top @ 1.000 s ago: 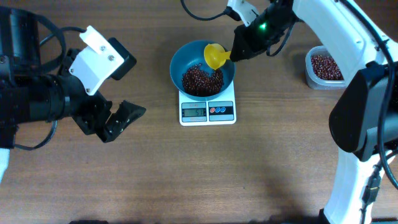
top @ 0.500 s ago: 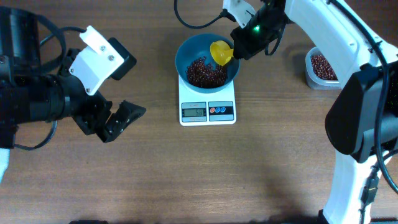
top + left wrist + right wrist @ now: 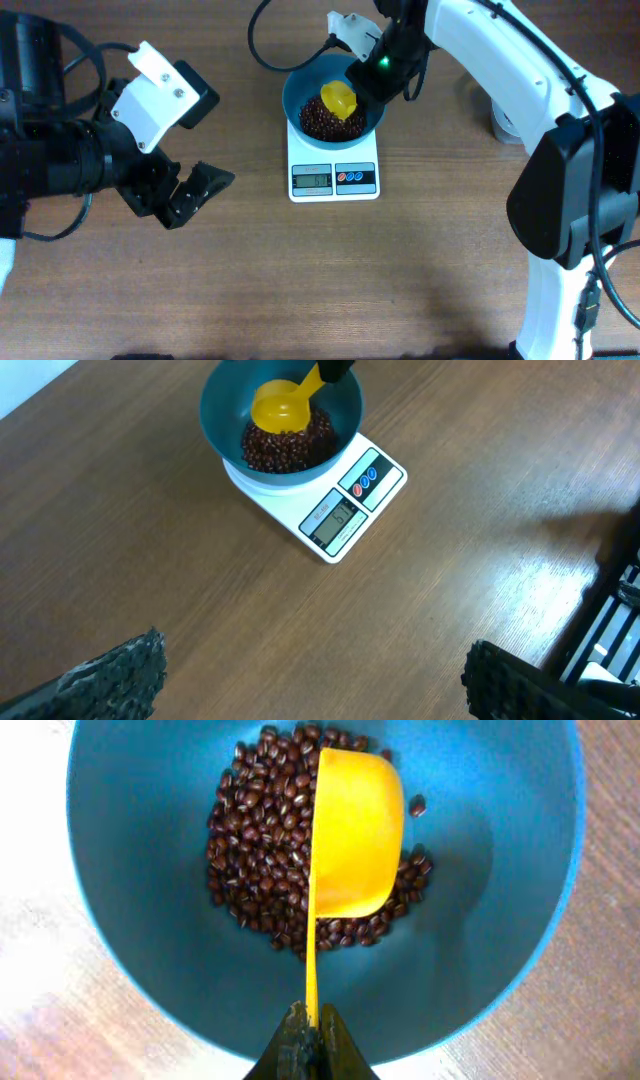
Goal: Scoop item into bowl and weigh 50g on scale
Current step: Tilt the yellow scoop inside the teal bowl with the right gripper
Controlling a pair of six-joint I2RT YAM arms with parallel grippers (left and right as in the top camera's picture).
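The teal bowl (image 3: 300, 92) stands on the white scale (image 3: 334, 178) and holds a pile of dark reddish-brown beans (image 3: 322, 122). My right gripper (image 3: 368, 78) is shut on the thin handle of a yellow scoop (image 3: 339, 98), whose cup is turned on its side inside the bowl, over the beans. The right wrist view shows the scoop (image 3: 355, 830), the beans (image 3: 260, 840), the bowl wall (image 3: 140, 870) and the gripper (image 3: 312, 1025). My left gripper (image 3: 185, 195) is open and empty, well left of the scale. It looks across at the scale (image 3: 345, 510) and the bowl (image 3: 225, 400).
A clear tub (image 3: 500, 128) stands at the right, mostly hidden behind the right arm. The left arm's body fills the left edge of the overhead view. A black cable loops behind the bowl.
My right gripper has carried the scoop left, from the bowl's right rim to inside the bowl over the beans. The bowl has shifted slightly. The left arm has not moved.
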